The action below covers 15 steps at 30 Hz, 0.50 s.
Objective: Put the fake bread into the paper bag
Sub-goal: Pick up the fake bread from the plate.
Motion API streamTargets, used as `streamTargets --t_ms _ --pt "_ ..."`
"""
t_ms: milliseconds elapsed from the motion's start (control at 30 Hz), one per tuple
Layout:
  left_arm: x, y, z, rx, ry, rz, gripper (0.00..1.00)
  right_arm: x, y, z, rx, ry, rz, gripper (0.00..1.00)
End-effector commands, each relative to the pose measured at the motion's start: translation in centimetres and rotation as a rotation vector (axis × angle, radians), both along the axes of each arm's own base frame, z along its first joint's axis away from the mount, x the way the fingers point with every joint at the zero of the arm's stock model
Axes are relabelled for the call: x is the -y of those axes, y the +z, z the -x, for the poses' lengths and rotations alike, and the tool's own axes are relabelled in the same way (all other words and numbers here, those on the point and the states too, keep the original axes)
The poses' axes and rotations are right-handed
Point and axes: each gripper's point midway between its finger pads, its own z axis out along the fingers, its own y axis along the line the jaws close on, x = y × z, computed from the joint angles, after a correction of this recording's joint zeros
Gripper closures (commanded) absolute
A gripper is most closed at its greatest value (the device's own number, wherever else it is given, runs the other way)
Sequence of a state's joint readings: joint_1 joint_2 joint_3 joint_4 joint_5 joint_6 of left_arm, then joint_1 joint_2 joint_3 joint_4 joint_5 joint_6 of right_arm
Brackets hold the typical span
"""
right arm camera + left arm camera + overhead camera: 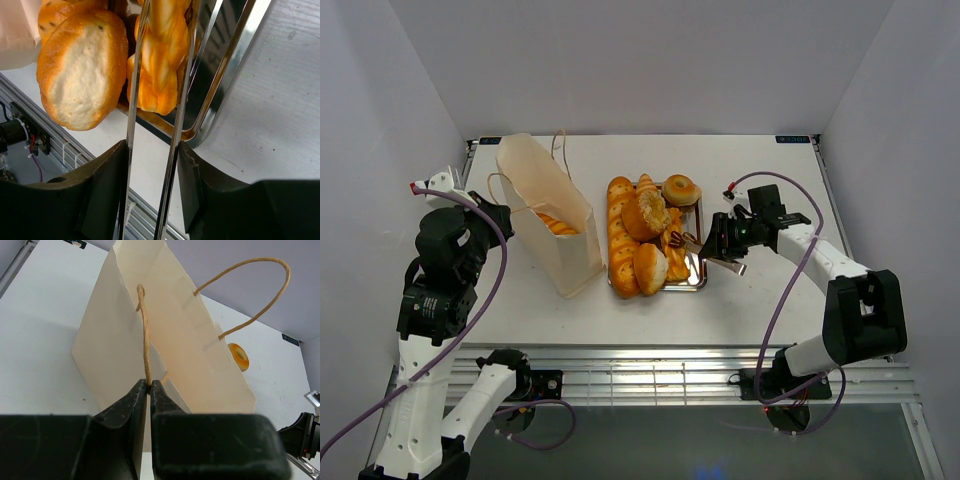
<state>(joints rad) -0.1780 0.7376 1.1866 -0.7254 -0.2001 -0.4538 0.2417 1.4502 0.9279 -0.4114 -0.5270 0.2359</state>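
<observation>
The paper bag point(552, 215) stands open left of the tray, with one loaf point(558, 225) inside. My left gripper point(500, 216) is shut on its near cord handle point(145, 340) in the left wrist view, jaws point(149, 385) pinching the cord. The fake bread lies on the tray: long loaves point(620, 230), a round roll point(650, 268), a bagel point(681, 189) and a braided piece point(675, 255). My right gripper point(722, 245) is shut on metal tongs point(132, 100). The tong arms straddle the braided piece point(157, 65); the round roll point(82, 70) lies beside it.
The silver metal tray point(700, 275) sits at the table's middle, its rim point(220, 90) under the tongs. The bag's far handle point(260, 290) loops upward. White walls enclose the table on three sides. The table's front edge with metal rails point(650, 375) is near.
</observation>
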Motion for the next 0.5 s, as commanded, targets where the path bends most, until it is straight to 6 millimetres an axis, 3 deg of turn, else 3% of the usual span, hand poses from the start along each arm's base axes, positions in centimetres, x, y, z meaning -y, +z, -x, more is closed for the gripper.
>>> streamTargets --t_ms 0,300,467 --pt "0.0 0.8 0.1 0.018 -0.002 0.005 0.82 -0.7 2.0 -2.3 0.083 0.006 -0.039 0.52" --pt "0.1 1.1 0.1 0.022 -0.007 0.005 0.82 -0.5 2.4 -1.9 0.084 -0.013 -0.034 0.76" --pt "0.1 1.2 0.0 0.021 -0.009 0.004 0.82 0.0 3.9 -1.0 0.097 -0.040 -0.033 0.78"
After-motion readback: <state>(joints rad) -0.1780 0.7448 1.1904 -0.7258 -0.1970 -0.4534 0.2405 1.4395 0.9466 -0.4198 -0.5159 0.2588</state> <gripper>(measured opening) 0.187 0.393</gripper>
